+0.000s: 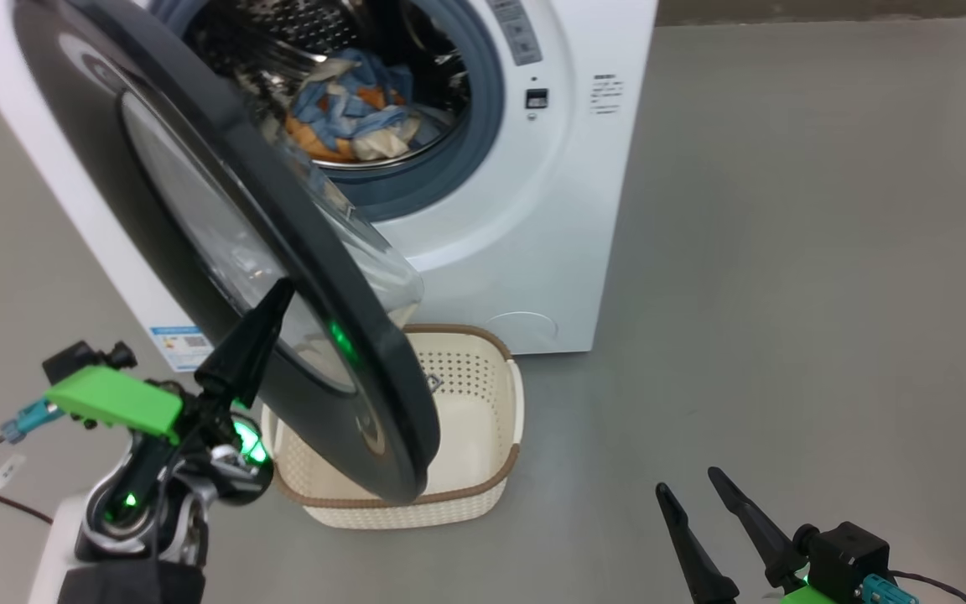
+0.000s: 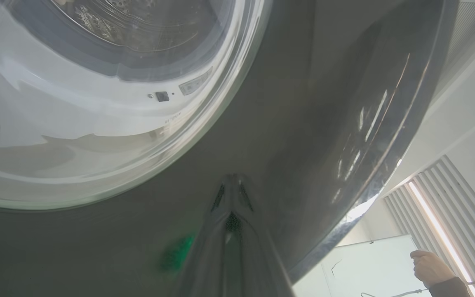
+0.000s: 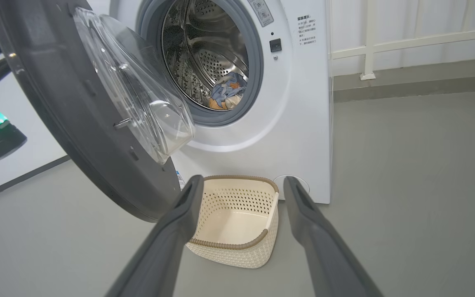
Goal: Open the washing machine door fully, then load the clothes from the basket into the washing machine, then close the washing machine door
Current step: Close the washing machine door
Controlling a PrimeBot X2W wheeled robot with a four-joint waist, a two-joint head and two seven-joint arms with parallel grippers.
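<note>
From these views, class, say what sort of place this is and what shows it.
Probably a laundry area: a white washing machine stands on a bare grey floor, an empty basket sits before it, and clothes lie in its drum.

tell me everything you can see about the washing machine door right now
The washing machine door is a large round disc, glossy black outside, matte grey inside, with a clear bulging glass porthole at its centre. It stands partly open, hinged on the left of the washing machine, leaving the drum uncovered. Its lower edge hangs close by the basket, not touching it. The shut left jaws appear to touch its outer face by the porthole's rim.
</note>
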